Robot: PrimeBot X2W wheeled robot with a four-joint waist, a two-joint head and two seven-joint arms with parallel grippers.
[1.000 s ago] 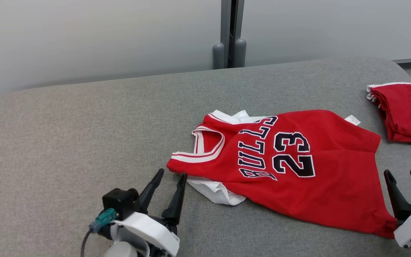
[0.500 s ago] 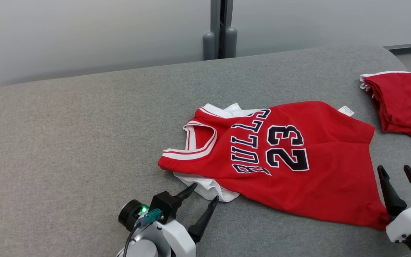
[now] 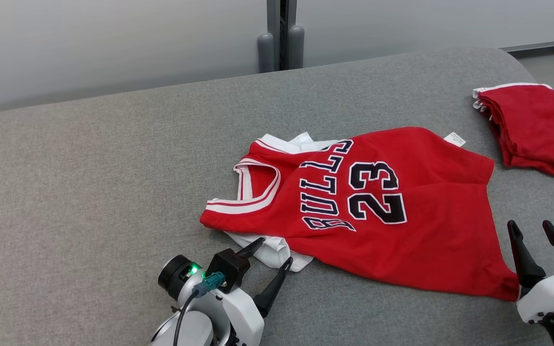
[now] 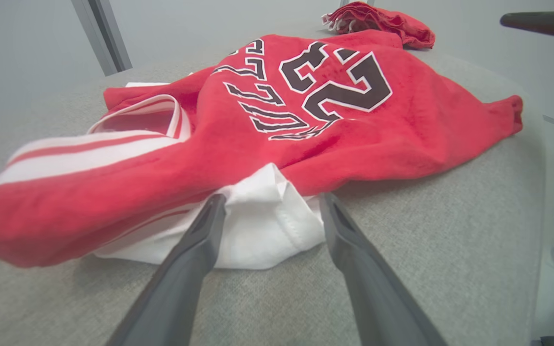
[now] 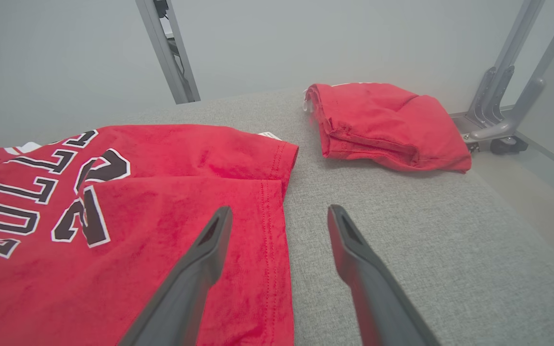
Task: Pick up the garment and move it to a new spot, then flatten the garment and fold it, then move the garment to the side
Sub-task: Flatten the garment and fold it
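Your left end effector (image 3: 274,250), spread, meets the jersey's (image 3: 402,216) white fold (image 4: 258,226); your right end effector (image 3: 529,223), spread, sits beside its hem.

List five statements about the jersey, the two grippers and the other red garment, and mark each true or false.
1. The left gripper is open and points at white fabric poking out from under the red jersey. True.
2. The right gripper is shut on the jersey's hem. False: it is open and holds nothing, beside the hem.
3. The jersey reads BULLS 23. True.
4. The second red garment lies on top of the jersey. False: it lies apart, to the jersey's right on the grey surface.
5. The jersey is neatly folded. False: it lies spread out and creased.
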